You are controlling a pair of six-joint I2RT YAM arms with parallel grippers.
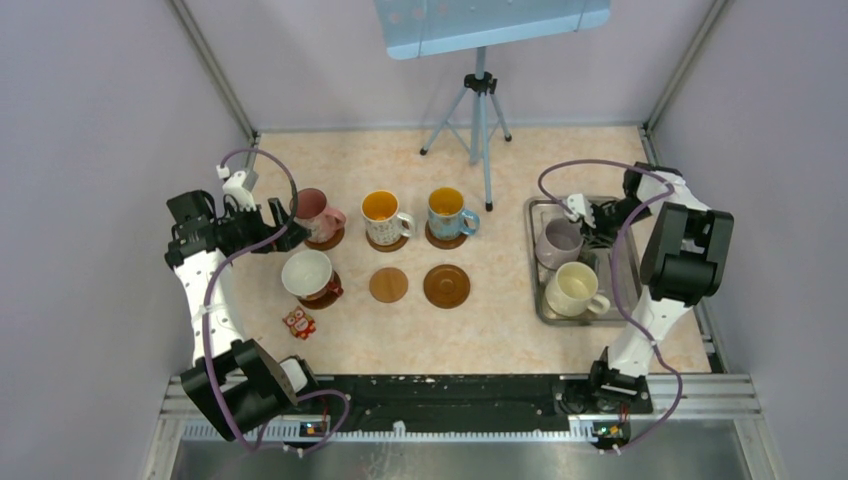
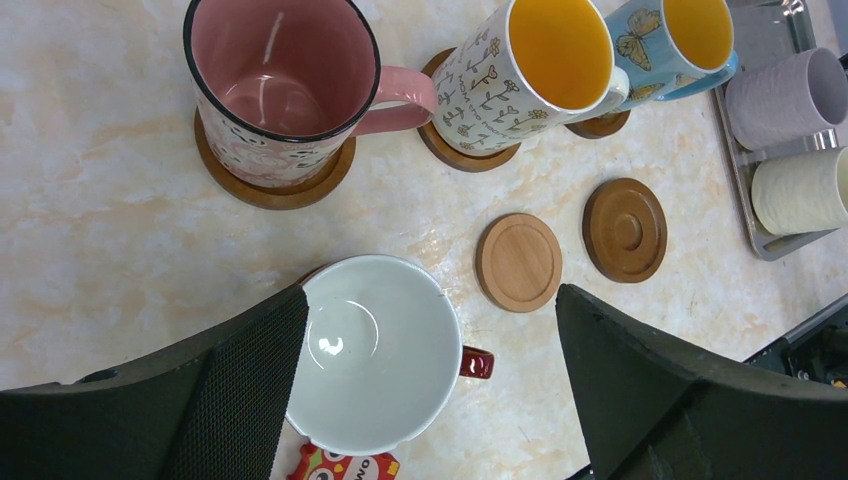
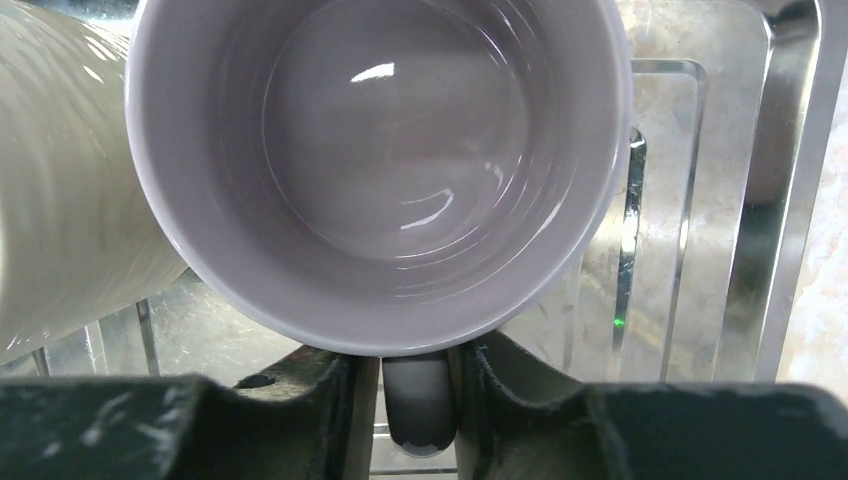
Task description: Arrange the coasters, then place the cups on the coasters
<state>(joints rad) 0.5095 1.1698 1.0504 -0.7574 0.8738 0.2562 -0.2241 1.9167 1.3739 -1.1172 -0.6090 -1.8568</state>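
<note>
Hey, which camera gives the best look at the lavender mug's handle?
Right wrist: the handle of the lavender mug sits inside the right gripper, close up. Top view shows the mug in the steel tray, its handle hidden by the gripper. Left wrist shows only its side at the frame edge.

The tabletop (image 1: 500,330) is a glossy, peach-and-cream marbled surface that fills the enclosure. Plain pale lavender-grey walls (image 1: 100,100) close it in on the left, far and right sides, and slim metal posts (image 1: 210,65) run up the two far corners. At the far edge stands a grey tripod (image 1: 478,120) carrying a light blue panel (image 1: 490,22), tilted overhead. An aluminium rail (image 1: 720,385) runs along the near edge, with a dull grey metal strip (image 1: 450,462) below it. The lighting is even and soft, casting only faint shadows.
</note>
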